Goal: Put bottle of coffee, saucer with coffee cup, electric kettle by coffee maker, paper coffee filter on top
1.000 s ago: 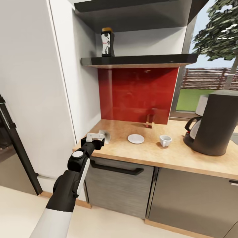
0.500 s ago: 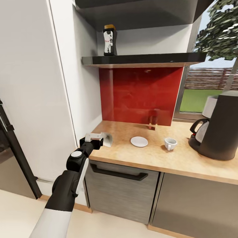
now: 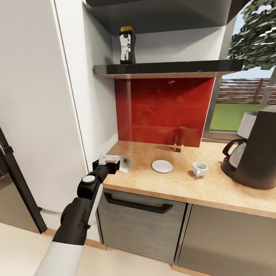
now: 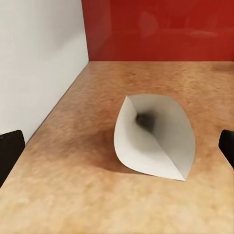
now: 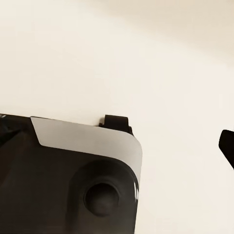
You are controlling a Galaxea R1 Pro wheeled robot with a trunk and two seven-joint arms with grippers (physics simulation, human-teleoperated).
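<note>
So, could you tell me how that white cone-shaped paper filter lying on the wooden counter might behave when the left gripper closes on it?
The white cone-shaped paper filter looks thin and hollow, so it would probably crumple under a firm squeeze. Lying on its side on the wooden counter, it seems light and may slide or roll if nudged by the left gripper.

Paper coffee filter: in the head view the left gripper covers its near side; only the far edge peeks out beside the wrist.
Left gripper fingers: in the left wrist view, cut off at both side edges, only dark tips visible.
Coffee maker: cut by the head view's right edge.
Electric kettle: not seen in any view.
Bottle of coffee: label print too small to read.
Right gripper: one dark fingertip at the picture's edge; jaw state unclear.
</note>
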